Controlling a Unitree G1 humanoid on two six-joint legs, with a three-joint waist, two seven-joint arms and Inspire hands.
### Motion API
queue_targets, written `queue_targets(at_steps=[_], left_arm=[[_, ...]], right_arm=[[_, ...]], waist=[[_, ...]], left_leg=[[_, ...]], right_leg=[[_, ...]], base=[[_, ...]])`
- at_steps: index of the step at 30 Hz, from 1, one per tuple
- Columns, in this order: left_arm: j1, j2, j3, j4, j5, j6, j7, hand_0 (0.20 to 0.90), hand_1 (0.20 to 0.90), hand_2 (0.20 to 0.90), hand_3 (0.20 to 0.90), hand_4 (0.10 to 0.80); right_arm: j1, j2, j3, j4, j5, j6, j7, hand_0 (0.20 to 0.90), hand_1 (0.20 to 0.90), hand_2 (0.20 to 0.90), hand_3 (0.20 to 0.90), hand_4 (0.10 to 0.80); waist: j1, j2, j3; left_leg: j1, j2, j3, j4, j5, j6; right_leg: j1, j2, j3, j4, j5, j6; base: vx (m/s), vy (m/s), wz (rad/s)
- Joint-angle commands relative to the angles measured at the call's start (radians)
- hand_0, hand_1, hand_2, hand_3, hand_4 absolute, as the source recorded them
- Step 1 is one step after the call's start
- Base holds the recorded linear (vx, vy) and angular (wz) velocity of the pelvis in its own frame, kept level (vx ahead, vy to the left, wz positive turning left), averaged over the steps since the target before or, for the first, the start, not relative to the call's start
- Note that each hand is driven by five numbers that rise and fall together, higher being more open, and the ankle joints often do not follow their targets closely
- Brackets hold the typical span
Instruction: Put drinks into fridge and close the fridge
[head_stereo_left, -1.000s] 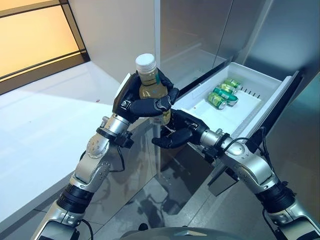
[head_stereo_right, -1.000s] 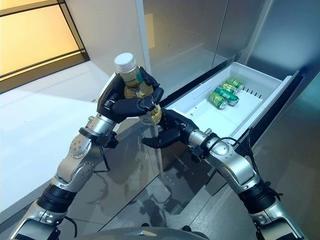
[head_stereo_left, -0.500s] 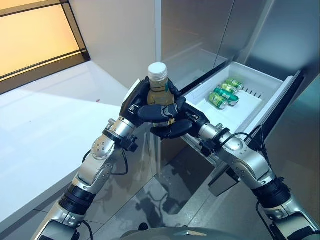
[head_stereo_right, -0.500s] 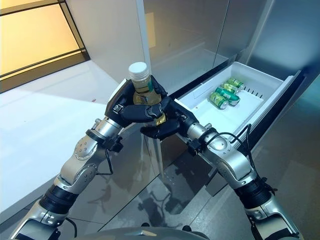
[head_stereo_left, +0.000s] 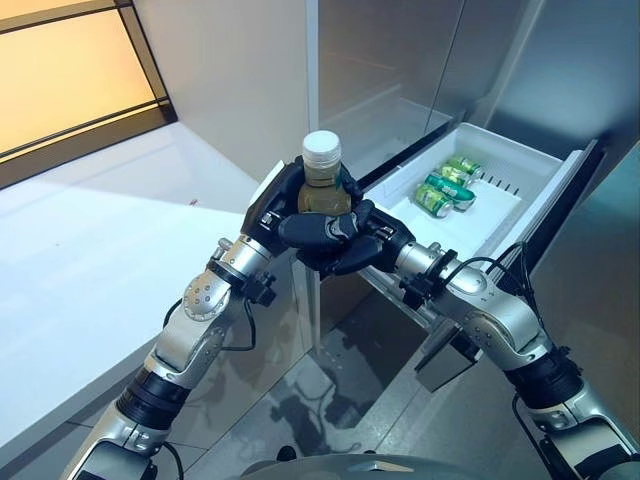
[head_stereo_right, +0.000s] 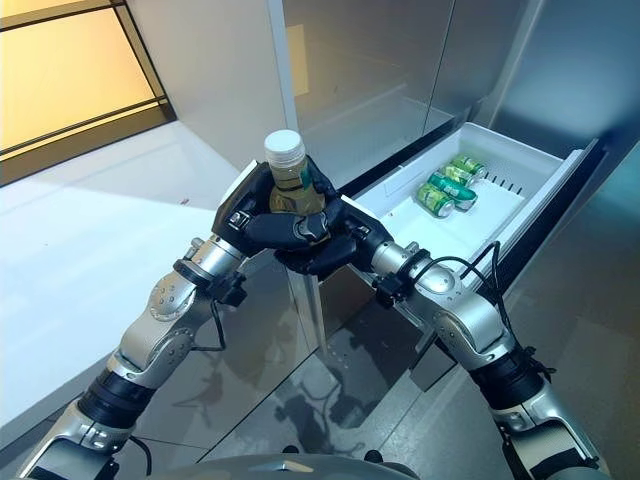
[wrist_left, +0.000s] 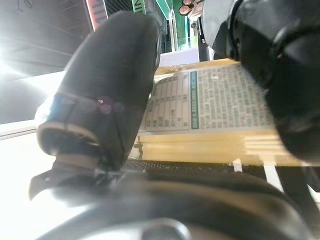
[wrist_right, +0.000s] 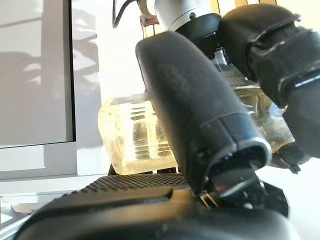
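Observation:
A clear bottle (head_stereo_left: 321, 185) of yellow drink with a white cap stands upright in the air, just left of the open fridge drawer (head_stereo_left: 520, 152). My left hand (head_stereo_left: 285, 212) is shut round its middle; its label shows in the left wrist view (wrist_left: 215, 100) beside the thumb (wrist_left: 105, 100). My right hand (head_stereo_left: 352, 252) is starting to close round the bottle's lower part from below and the right. In the right wrist view its thumb (wrist_right: 195, 110) lies across the bottle's base (wrist_right: 132, 135). Green cans (head_stereo_left: 446, 186) lie in the white drawer.
A white counter (head_stereo_left: 90, 250) runs along the left. Steel fridge panels (head_stereo_left: 380, 60) stand behind the hands. The drawer's dark front (head_stereo_left: 562, 205) juts out at the right, with floor below it.
My left hand has carried the bottle right and slightly down. My right hand has risen from under it and is starting to close round the bottle's lower part.

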Motion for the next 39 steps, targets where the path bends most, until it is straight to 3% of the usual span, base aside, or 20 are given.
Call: queue_targets(at_steps=[1, 8, 16, 21, 22, 23, 24, 28, 32, 39], left_arm=[[-0.197, -0.057, -0.028, -0.082, -0.071, -0.234, -0.035, 0.3, 0.3, 0.3, 0.2, 0.1], [-0.213, -0.075, -0.027, -0.108, 0.018, -0.363, 0.02, 0.3, 0.3, 0.3, 0.2, 0.1], [-0.231, -0.069, -0.039, -0.113, 0.078, -0.388, 0.034, 0.3, 0.3, 0.3, 0.2, 0.1], [-0.247, -0.038, -0.031, -0.109, 0.28, -0.48, 0.177, 0.3, 0.3, 0.3, 0.2, 0.1], [-0.248, -0.035, -0.024, -0.11, 0.303, -0.491, 0.194, 0.481, 0.481, 0.481, 0.411, 0.311], [-0.249, -0.031, -0.018, -0.11, 0.323, -0.502, 0.212, 0.813, 0.813, 0.813, 0.798, 0.698], [-0.252, -0.027, -0.006, -0.113, 0.336, -0.503, 0.227, 0.9, 0.9, 0.9, 0.9, 0.8], [-0.255, -0.031, 0.006, -0.124, 0.325, -0.482, 0.227, 0.9, 0.9, 0.9, 0.9, 0.8], [-0.232, -0.068, 0.009, -0.136, 0.179, -0.408, 0.176, 0.9, 0.9, 0.9, 0.9, 0.8], [-0.182, -0.116, 0.017, -0.134, 0.122, -0.355, 0.145, 0.9, 0.9, 0.9, 0.9, 0.8]], right_arm=[[-0.124, 0.045, -0.035, -0.115, 0.073, -0.076, -0.02, 0.3, 0.3, 0.3, 0.2, 0.1], [-0.115, 0.061, -0.028, -0.079, 0.077, -0.047, -0.055, 0.3, 0.3, 0.3, 0.2, 0.1], [-0.119, 0.067, -0.035, -0.034, 0.062, -0.046, -0.096, 0.3, 0.3, 0.3, 0.2, 0.1], [-0.135, 0.057, -0.053, -0.006, -0.051, -0.078, -0.151, 0.3, 0.3, 0.3, 0.2, 0.1], [-0.139, 0.054, -0.058, -0.003, -0.069, -0.082, -0.158, 0.3, 0.3, 0.3, 0.2, 0.1], [-0.142, 0.051, -0.064, -0.001, -0.091, -0.088, -0.167, 0.3, 0.3, 0.3, 0.2, 0.1], [-0.149, 0.048, -0.074, 0.006, -0.124, -0.104, -0.185, 0.3, 0.3, 0.3, 0.2, 0.1], [-0.163, 0.049, -0.093, 0.013, -0.173, -0.118, -0.215, 0.3, 0.3, 0.3, 0.2, 0.1], [-0.19, 0.05, -0.121, 0.015, -0.335, -0.157, -0.276, 0.3, 0.3, 0.3, 0.2, 0.1], [-0.199, 0.056, -0.143, 0.022, -0.345, -0.174, -0.321, 0.3, 0.3, 0.3, 0.2, 0.1]], waist=[[-0.004, -0.036, -0.102], [-0.004, -0.04, -0.105], [-0.002, -0.041, -0.104], [0.0, -0.04, -0.107], [0.001, -0.04, -0.107], [0.002, -0.04, -0.107], [0.004, -0.04, -0.107], [0.006, -0.04, -0.105], [0.013, -0.039, -0.099], [0.022, -0.039, -0.088]], left_leg=[[-0.008, -0.038, 0.057, 0.001, -0.052, 0.054], [-0.011, -0.038, 0.052, 0.001, -0.052, 0.053], [-0.012, -0.038, 0.048, 0.001, -0.053, 0.051], [-0.013, -0.038, 0.045, 0.001, -0.053, 0.051], [-0.014, -0.038, 0.044, 0.001, -0.053, 0.051], [-0.014, -0.038, 0.043, 0.001, -0.053, 0.051], [-0.016, -0.038, 0.041, 0.001, -0.053, 0.051], [-0.015, -0.04, 0.034, 0.001, -0.054, 0.052], [-0.015, -0.043, 0.023, 0.001, -0.055, 0.054], [-0.011, -0.047, 0.013, 0.001, -0.056, 0.056]], right_leg=[[-0.004, -0.003, 0.008, 0.005, 0.022, 0.019], [-0.004, -0.004, 0.006, 0.005, 0.021, 0.018], [-0.005, -0.007, 0.0, 0.005, 0.022, 0.02], [-0.007, -0.007, -0.001, 0.005, 0.023, 0.021], [-0.007, -0.007, -0.001, 0.005, 0.023, 0.021], [-0.007, -0.008, 0.0, 0.005, 0.023, 0.021], [-0.008, -0.007, 0.001, 0.005, 0.023, 0.021], [-0.008, -0.006, 0.003, 0.005, 0.022, 0.02], [-0.009, -0.005, 0.006, 0.005, 0.023, 0.019], [-0.006, -0.003, 0.006, 0.005, 0.023, 0.016]], base=[[0.0, 0.0, 0.0], [0.0, 0.0, 0.0], [0.0, 0.0, 0.0], [0.0, 0.0, 0.0], [0.0, 0.0, 0.0], [0.0, 0.0, 0.0], [0.0, 0.0, 0.0], [0.003, -0.001, 0.02], [0.0, 0.0, 0.0], [0.0, 0.0, 0.0]])
